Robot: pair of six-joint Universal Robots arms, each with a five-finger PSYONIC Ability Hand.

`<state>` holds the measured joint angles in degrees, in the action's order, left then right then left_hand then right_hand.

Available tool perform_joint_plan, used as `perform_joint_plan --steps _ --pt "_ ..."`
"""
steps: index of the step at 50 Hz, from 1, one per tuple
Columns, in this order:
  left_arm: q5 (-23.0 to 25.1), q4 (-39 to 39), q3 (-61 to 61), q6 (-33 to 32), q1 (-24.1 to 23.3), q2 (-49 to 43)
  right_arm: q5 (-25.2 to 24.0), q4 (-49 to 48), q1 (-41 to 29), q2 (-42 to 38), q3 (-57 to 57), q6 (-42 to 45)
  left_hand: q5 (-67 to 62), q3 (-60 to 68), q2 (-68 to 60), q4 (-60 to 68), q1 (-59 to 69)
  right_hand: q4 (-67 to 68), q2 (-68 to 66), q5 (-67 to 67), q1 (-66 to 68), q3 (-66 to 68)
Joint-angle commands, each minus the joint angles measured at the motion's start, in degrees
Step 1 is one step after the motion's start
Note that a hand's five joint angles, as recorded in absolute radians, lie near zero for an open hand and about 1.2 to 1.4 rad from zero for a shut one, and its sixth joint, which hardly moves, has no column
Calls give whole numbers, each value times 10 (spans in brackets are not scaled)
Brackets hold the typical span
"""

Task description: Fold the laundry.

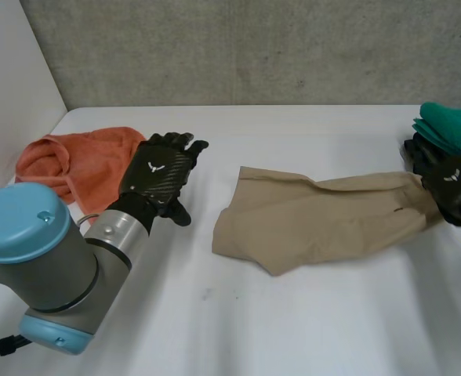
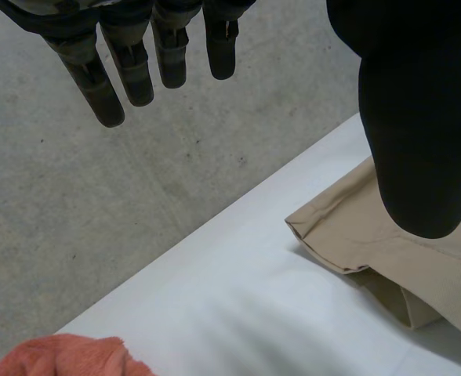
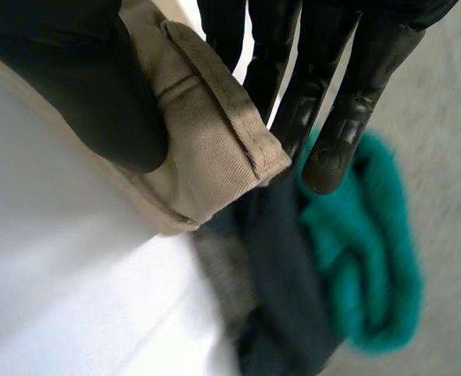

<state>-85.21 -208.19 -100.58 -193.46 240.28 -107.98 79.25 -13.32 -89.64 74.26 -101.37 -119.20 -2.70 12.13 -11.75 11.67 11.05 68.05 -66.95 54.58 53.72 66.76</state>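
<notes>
A crumpled tan garment (image 1: pixel 324 215) lies across the middle of the white table (image 1: pixel 293 329). My right hand (image 1: pixel 452 182) is at its right end, and in the right wrist view the thumb (image 3: pixel 81 86) and fingers (image 3: pixel 348 94) pinch the garment's hemmed edge (image 3: pixel 207 117). My left hand (image 1: pixel 161 171) hovers to the left of the garment with straight fingers (image 2: pixel 121 63) and holds nothing. The garment's near corner (image 2: pixel 356 235) lies under that hand's thumb (image 2: pixel 419 117) in the left wrist view.
An orange cloth (image 1: pixel 78 164) is bunched at the table's left, beside my left hand. A green cloth (image 1: pixel 454 125) on a dark one (image 3: pixel 285 290) sits at the right edge, just past my right hand. A grey wall (image 1: pixel 254 47) backs the table.
</notes>
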Motion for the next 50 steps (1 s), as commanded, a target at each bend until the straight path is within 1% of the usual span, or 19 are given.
perform_joint_plan --steps 1,7,10,13,14,16,17,18,20,21,24,25,28,29,32,35,39,43,50 --pt "0 -3 1 0 9 6 -64 -36 -149 -13 70 56 27 -21 17 -16 -10 119 -130 154 263 132" --pt "0 -7 19 -1 12 6 -145 -93 -276 -124 114 59 25 -19 15 -15 -8 119 -130 154 263 132" --pt "-2 -6 36 -1 13 4 -167 -97 -336 -180 135 56 25 -19 15 -15 -8 119 -130 154 263 132" --pt "-2 -6 55 0 14 -1 -171 -96 -363 -212 146 52 23 -17 14 -13 -7 119 -130 154 263 132" --pt "-3 -5 60 0 14 -3 -164 -97 -373 -222 152 47 23 -17 14 -13 -7 43 -54 78 187 56" --pt "-8 -5 82 -1 12 -13 -159 -97 -375 -223 158 36 23 -17 14 -13 -7 -284 273 -249 -140 -271" --pt "-10 -4 89 -1 12 -17 -146 -98 -377 -222 165 14 23 -17 14 -13 -7 -581 570 -546 -437 -568" --pt "-14 -3 98 -2 10 -23 -135 -98 -377 -220 169 -4 23 -17 14 -13 -7 -581 570 -546 -437 -568" --pt "-31 0 133 -2 5 -46 -102 -98 -375 -214 175 -54 23 -17 14 -13 -7 -581 570 -546 -437 -568" --pt "-36 2 146 -2 4 -53 -61 -96 -368 -192 179 -138 23 -17 14 -13 -7 -581 570 -546 -437 -568" --pt "-58 13 195 -1 -8 -82 -15 -91 -349 -137 175 -278 21 -16 12 -11 -5 -581 570 -546 -437 -568" --pt "-62 17 208 -1 -12 -89 9 -90 -334 -99 168 -376 21 -16 12 -11 -5 -581 570 -546 -437 -568" --pt "-65 42 257 1 -36 -122 20 -80 -315 -54 159 -507 21 -16 12 -11 -5 -581 570 -546 -437 -568" --pt "-65 49 268 2 -43 -130 19 -62 -303 -35 155 -569 20 -14 10 -10 -3 -581 570 -546 -437 -568" --pt "-65 79 303 12 -68 -160 19 -20 -267 -22 155 -623 11 -6 2 -1 5 -581 570 -546 -437 -568" --pt "-62 110 327 21 -89 -190 17 42 -228 -27 161 -625 11 -6 2 -1 5 -581 570 -546 -437 -568" --pt "-54 140 354 21 -112 -231 22 96 -223 -74 191 -602 10 -4 0 1 7 -581 570 -546 -437 -568" --pt "-55 179 387 19 -123 -275 26 113 -222 -146 231 -563 -9 14 -18 19 25 -581 570 -546 -437 -568" --pt "-58 255 429 1 -121 -333 19 124 -223 -223 267 -524 -10 16 -20 21 27 -581 570 -546 -437 -568"
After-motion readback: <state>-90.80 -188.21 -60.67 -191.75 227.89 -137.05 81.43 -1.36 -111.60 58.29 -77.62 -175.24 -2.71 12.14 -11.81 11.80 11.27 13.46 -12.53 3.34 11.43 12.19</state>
